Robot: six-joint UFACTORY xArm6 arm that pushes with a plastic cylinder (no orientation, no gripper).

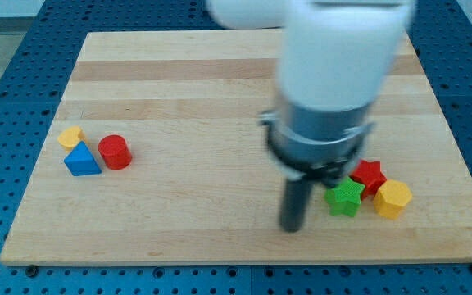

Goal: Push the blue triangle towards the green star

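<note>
The blue triangle point(81, 160) lies at the view's left on the wooden board, touching a small yellow block point(70, 137) above it and close to a red cylinder point(115, 152) on its right. The green star point(345, 197) lies at the view's lower right, left of a red star point(369, 175) and a yellow hexagon point(392, 199). My tip point(292, 227) is down near the board's bottom edge, just left of the green star and far to the right of the blue triangle.
The wooden board point(220, 90) rests on a blue perforated table point(6, 74). The arm's white and grey body point(328, 74) looms over the board's right half and hides part of it.
</note>
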